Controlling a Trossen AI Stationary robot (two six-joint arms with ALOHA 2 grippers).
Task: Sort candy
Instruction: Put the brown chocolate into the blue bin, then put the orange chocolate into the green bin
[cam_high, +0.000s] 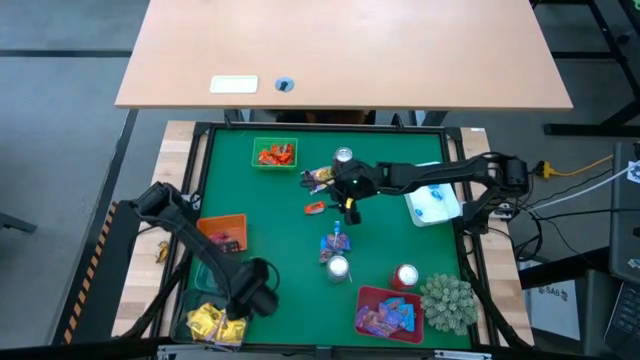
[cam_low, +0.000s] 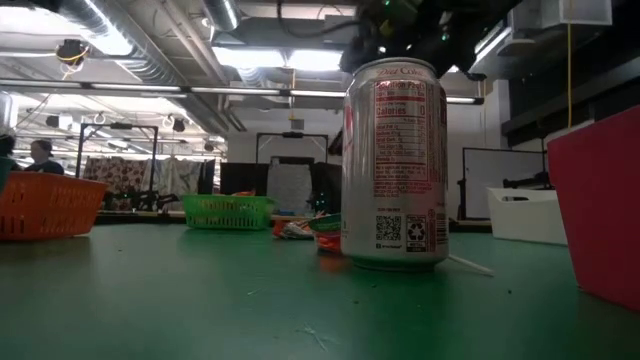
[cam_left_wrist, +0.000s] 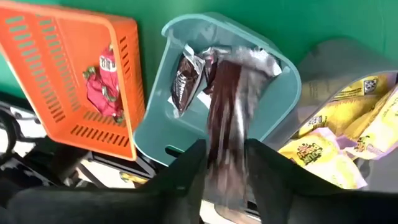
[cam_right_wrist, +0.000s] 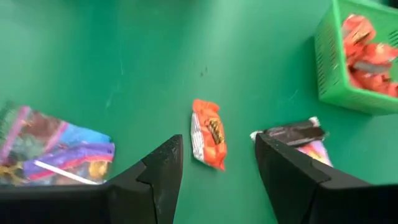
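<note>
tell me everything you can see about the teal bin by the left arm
The teal bin looks like smooth moulded plastic with rounded corners and a slot handle in one wall. It sits upright on the green mat between the orange basket and a bin of yellow candy. Dark brown wrappers lie inside, below the left end effector.

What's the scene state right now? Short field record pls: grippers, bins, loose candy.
left gripper: above the teal bin, a dark brown packet between its fingers, blurred; held or dropping, cannot tell
right gripper: open, above an orange candy on the green mat
teal bin contents: dark packets
orange basket: red-pink candy inside
green basket: orange-red candy
grey bin: yellow packets
red bin: blue and purple candy
loose candy: a dark packet near the orange candy; a purple-blue pile
</note>
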